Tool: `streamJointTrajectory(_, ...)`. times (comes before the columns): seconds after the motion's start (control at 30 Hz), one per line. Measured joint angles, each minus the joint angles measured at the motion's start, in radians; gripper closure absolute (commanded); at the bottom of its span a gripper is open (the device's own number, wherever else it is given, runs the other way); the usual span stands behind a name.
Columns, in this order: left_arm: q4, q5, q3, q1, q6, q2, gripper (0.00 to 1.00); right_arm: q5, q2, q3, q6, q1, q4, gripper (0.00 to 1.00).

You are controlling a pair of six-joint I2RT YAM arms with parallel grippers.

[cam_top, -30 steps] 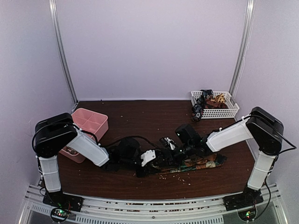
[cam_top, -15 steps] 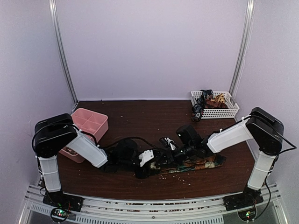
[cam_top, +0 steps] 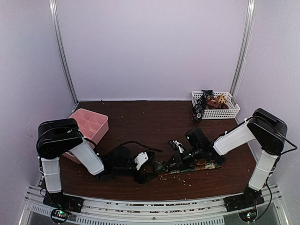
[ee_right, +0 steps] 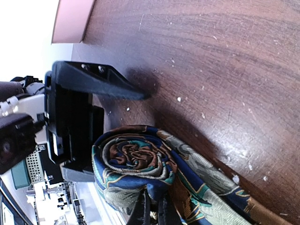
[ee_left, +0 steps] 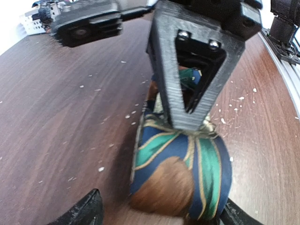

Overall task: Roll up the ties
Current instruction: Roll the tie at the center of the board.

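Far left of the left gripper (ee_left: 159, 213): a pink box (cam_top: 89, 124) sits on the bench (cam_top: 140, 122), well apart from your work.
Left gripper: its fingers are spread wide and hold nothing. One tip stands clear of the roll, the other just beside it.
Tie (ee_left: 183, 173): the rolled end rests on the bench directly ahead of your left gripper, between its open fingers. The pattern is blue, green and brown.
Right gripper (ee_right: 154, 213): it is pressed together, pinching the tie's fabric at the roll, straight in front of the left gripper.
Long axis: from the roll, the flat unrolled length runs away rightward beneath the right arm.
Nearer arm: both reach the roll, but only your right one has it; the left merely brackets it. I judge you should close the left on the roll's sides before the right lets go, or the coil may spring loose.
Crumbs (cam_top: 176, 176): pale specks lie just nearside of both grippers.
Far right, beyond the right gripper: a white basket (cam_top: 232, 112) holds other ties (cam_top: 206, 101), well apart.
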Motion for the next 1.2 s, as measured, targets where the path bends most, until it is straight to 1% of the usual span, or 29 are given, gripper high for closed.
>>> streamJointTrajectory(0.13, 0.043, -0.028, 0.034, -0.032, -0.016, 0.055, 0.21, 0.000, 0.008, 0.001, -0.018, -0.003, -0.005, 1.00)
streamJointTrajectory(0.27, 0.067, -0.047, 0.064, -0.043, -0.018, 0.076, 0.23, 0.000, 0.021, 0.006, -0.026, -0.006, -0.011, 1.00)
streamJointTrajectory(0.6, 0.049, -0.043, 0.113, -0.043, 0.019, 0.100, 0.29, 0.002, 0.021, 0.010, -0.043, -0.006, -0.021, 1.00)
streamJointTrajectory(0.67, 0.033, -0.038, 0.125, -0.043, 0.029, 0.103, 0.33, 0.002, 0.021, 0.010, -0.043, -0.006, -0.021, 1.00)
streamJointTrajectory(0.8, 0.010, -0.023, 0.157, -0.046, 0.047, 0.112, 0.54, 0.003, 0.021, 0.010, -0.043, -0.007, -0.021, 1.00)
streamJointTrajectory(0.83, 0.005, -0.016, 0.164, -0.046, 0.052, 0.115, 0.57, 0.004, 0.021, 0.010, -0.043, -0.007, -0.022, 0.99)
streamJointTrajectory(0.9, -0.005, -0.007, 0.169, -0.051, 0.055, 0.117, 0.64, 0.004, 0.020, 0.010, -0.043, -0.008, -0.024, 0.92)
streamJointTrajectory(0.97, -0.011, -0.004, 0.171, -0.052, 0.054, 0.116, 0.67, 0.008, 0.015, 0.010, -0.044, -0.008, -0.029, 0.77)
streamJointTrajectory(1.03, -0.016, 0.003, 0.172, -0.052, 0.054, 0.115, 0.68, 0.027, -0.006, 0.006, -0.051, -0.013, -0.058, 0.62)
streamJointTrajectory(1.07, -0.017, 0.007, 0.171, -0.052, 0.050, 0.113, 0.68, 0.034, -0.023, -0.001, -0.053, -0.017, -0.078, 0.57)
streamJointTrajectory(1.13, -0.018, 0.012, 0.165, -0.052, 0.043, 0.108, 0.68, 0.046, -0.063, -0.008, -0.054, -0.018, -0.115, 0.52)
streamJointTrajectory(1.2, -0.032, 0.017, 0.159, -0.052, 0.038, 0.098, 0.68, 0.061, -0.120, -0.012, -0.059, -0.018, -0.157, 0.51)
